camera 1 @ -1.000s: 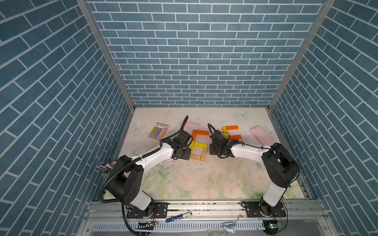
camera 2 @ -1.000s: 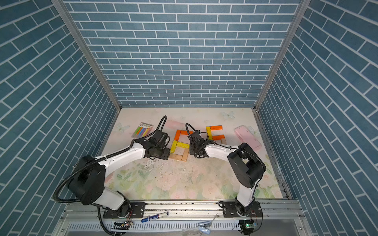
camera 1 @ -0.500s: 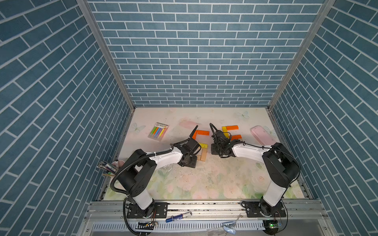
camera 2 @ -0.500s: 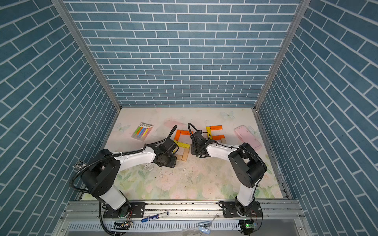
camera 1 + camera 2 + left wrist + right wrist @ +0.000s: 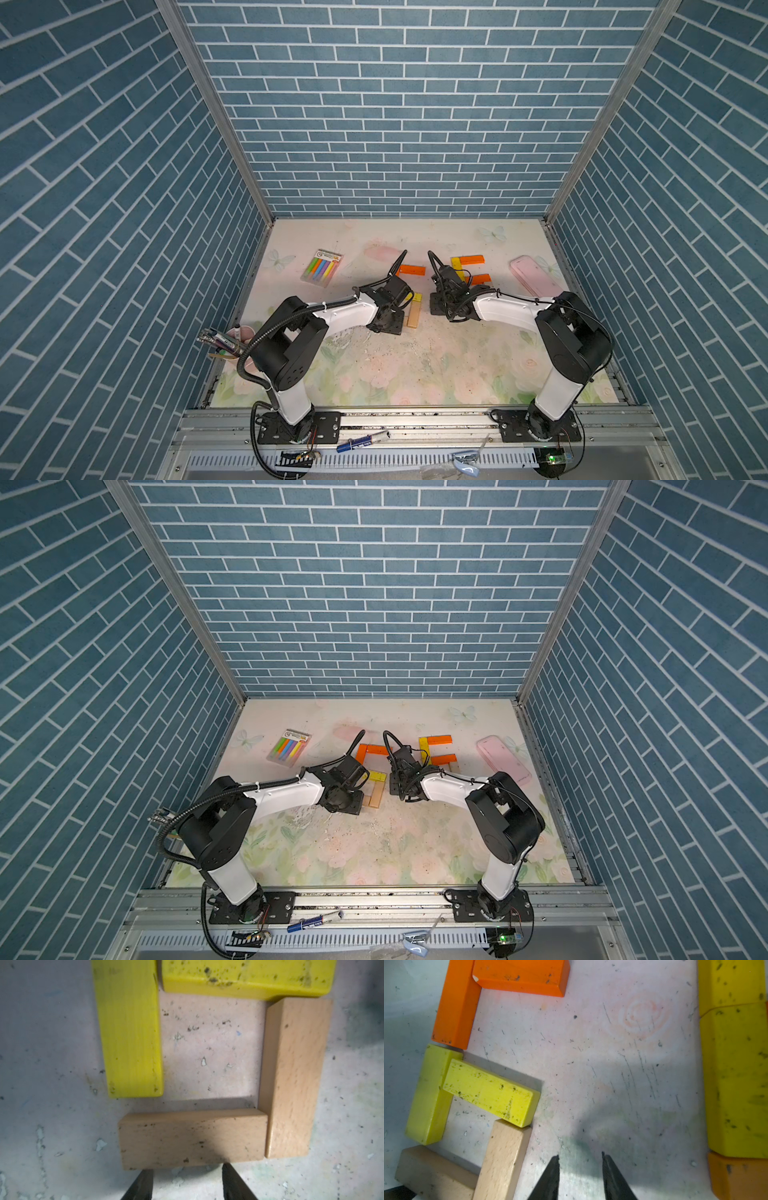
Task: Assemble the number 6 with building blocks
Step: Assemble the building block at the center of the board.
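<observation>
change: the left gripper (image 5: 187, 1172) has moved from the left flank of the block figure to its near edge, and its jaws stand narrower than a second ago; the right gripper (image 5: 579, 1155) has kept its place
left jaws: parted, holding nothing; the tips sit just off the long side of a tan block (image 5: 191, 1138)
right jaws: slightly parted over bare counter (image 5: 623, 1084), holding nothing
figure: the building blocks (image 5: 376, 777) lie flat mid-counter between the two grippers; spare blocks (image 5: 439, 740) lie near the right gripper
tan block: long axis runs across the fingertips; one end butts the side of a second tan block (image 5: 291, 1076) at a right angle
second tan block: in a top view (image 5: 376, 798) its long axis points toward the back wall
yellow block (image 5: 131, 1032): parallel to the second tan block; a small gap separates its end from the tan block
upper yellow block (image 5: 488, 1093): roughly square to the yellow block, one end at its side; its long side meets the second tan block's end
orange blocks (image 5: 456, 1005): two, forming an L beyond the yellow block
</observation>
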